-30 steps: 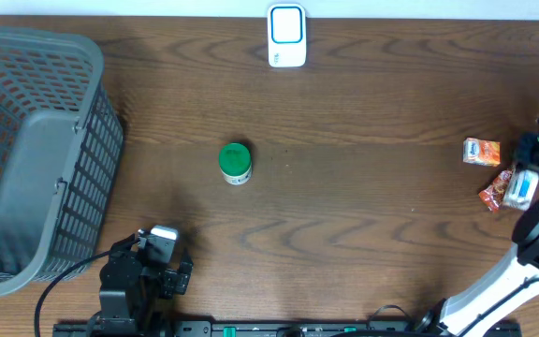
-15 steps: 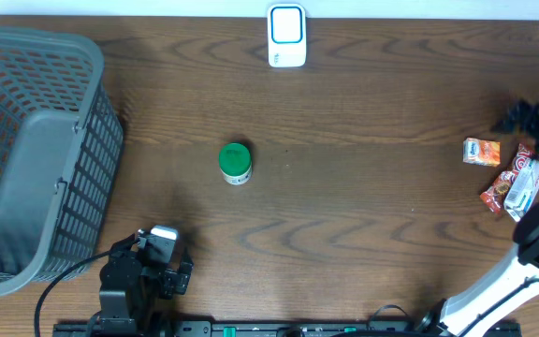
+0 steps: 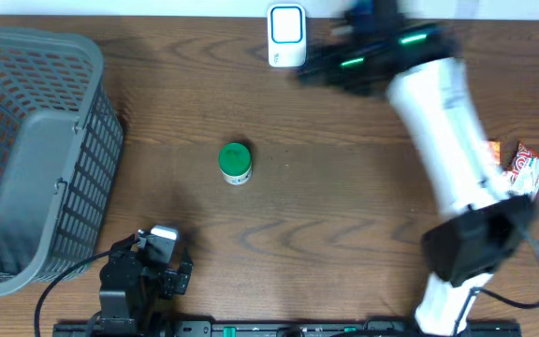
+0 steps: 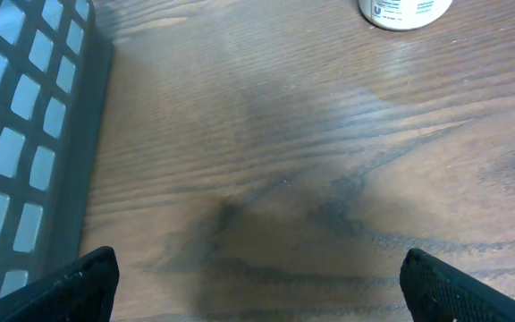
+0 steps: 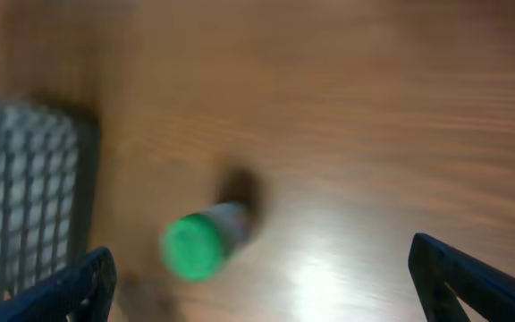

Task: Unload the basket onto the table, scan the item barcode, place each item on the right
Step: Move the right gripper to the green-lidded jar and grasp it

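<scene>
left gripper [image 4: 257, 282]: parked at the near table edge, jaws spread wide, holding nothing.
item: small white bottle with a green screw cap [image 3: 235, 163], upright mid-table, nothing touching it; also in right wrist view [image 5: 206, 243], blurred.
right gripper [image 5: 262, 268]: fingers spread wide, empty; arm stretched across the far side, blurred in overhead.
step: judged as reach toward the bottle, no grasp yet.
next: descend over the bottle, close on its body, then turn the label to the white scanner unit with blue-framed window [image 3: 286, 36] at the far edge.
nearby: grey plastic mesh basket [image 3: 36, 150] far left; snack packets [image 3: 522, 168] far right, partly hidden.
obstacles: none near the bottle; barcode side cannot be told.
</scene>
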Tool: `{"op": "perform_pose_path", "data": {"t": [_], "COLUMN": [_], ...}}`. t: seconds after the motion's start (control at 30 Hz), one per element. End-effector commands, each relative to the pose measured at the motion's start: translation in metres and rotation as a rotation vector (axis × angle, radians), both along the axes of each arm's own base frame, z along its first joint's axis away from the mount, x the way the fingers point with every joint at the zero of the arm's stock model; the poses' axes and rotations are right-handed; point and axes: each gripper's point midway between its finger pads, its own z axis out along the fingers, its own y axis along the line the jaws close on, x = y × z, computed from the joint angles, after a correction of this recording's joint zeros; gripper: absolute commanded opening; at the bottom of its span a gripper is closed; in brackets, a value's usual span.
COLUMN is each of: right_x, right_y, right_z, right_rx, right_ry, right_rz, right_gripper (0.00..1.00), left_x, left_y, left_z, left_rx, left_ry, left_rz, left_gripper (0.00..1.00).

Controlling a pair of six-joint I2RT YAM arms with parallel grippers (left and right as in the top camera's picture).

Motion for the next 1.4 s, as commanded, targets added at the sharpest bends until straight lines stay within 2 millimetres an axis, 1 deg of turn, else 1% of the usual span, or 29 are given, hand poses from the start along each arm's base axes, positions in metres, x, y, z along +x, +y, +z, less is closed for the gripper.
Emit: {"op": "perform_pose_path", "data": {"t": [0.0, 0.03, 0.1, 0.2, 0.3, 0.37, 0.47, 0.63, 0.73, 0.9, 0.97, 1.1, 1.23, 1.37], "right_x": [-0.020, -0.029, -0.036, -0.044, -0.046, -0.048, -0.052, -0.056, -0.061, -0.068, -0.071, -0.079, -0.085, -0.093], "right_y": [0.054, 0.071, 0.093, 0.106, 0.102, 0.098, 0.101, 0.114, 0.124, 0.131, 0.133, 0.135, 0.133, 0.130], "right_z": [-0.001, -0.004, -0.017, -0.051, -0.077, -0.085, -0.089, -0.096, -0.107, -0.143, -0.154, -0.166, -0.170, -0.176], "right_rx": [-0.061, -0.053, -0.076, -0.141, -0.179, -0.195, -0.189, -0.176, -0.172, -0.208, -0.217, -0.222, -0.236, -0.259], "right_ry": [-0.035, -0.032, -0.029, 0.018, 0.088, 0.117, 0.142, 0.145, 0.170, 0.232, 0.254, 0.292, 0.318, 0.349], "right_rz": [-0.071, -0.057, -0.050, -0.082, -0.123, -0.138, -0.132, -0.127, -0.106, -0.061, -0.029, 0.017, 0.037, 0.064], "right_gripper": [0.99, 0.99, 0.99, 0.99, 0.99, 0.99, 0.99, 0.99, 0.99, 0.99, 0.99, 0.98, 0.96, 0.89], "left_x": [-0.008, -0.008, -0.008, -0.008, -0.008, -0.008, -0.008, -0.008, -0.008, -0.008, -0.008, -0.008, -0.008, -0.008], "left_y": [0.000, 0.000, 0.000, 0.000, 0.000, 0.000, 0.000, 0.000, 0.000, 0.000, 0.000, 0.000, 0.000, 0.000], "left_z": [-0.014, -0.014, -0.014, -0.014, -0.014, -0.014, -0.014, -0.014, -0.014, -0.014, -0.014, -0.014, -0.014, -0.014], "left_rx": [0.000, 0.000, 0.000, 0.000, 0.000, 0.000, 0.000, 0.000, 0.000, 0.000, 0.000, 0.000, 0.000, 0.000], "left_ry": [0.057, 0.057, 0.057, 0.057, 0.057, 0.057, 0.057, 0.057, 0.057, 0.057, 0.057, 0.057, 0.057, 0.057], "left_rz": [-0.001, -0.001, -0.001, -0.001, -0.001, -0.001, -0.001, -0.001, -0.001, -0.001, -0.001, -0.001, -0.001, -0.001], "left_gripper": [0.98, 0.98, 0.98, 0.98, 0.98, 0.98, 0.98, 0.98, 0.98, 0.98, 0.98, 0.99, 0.98, 0.98]}}
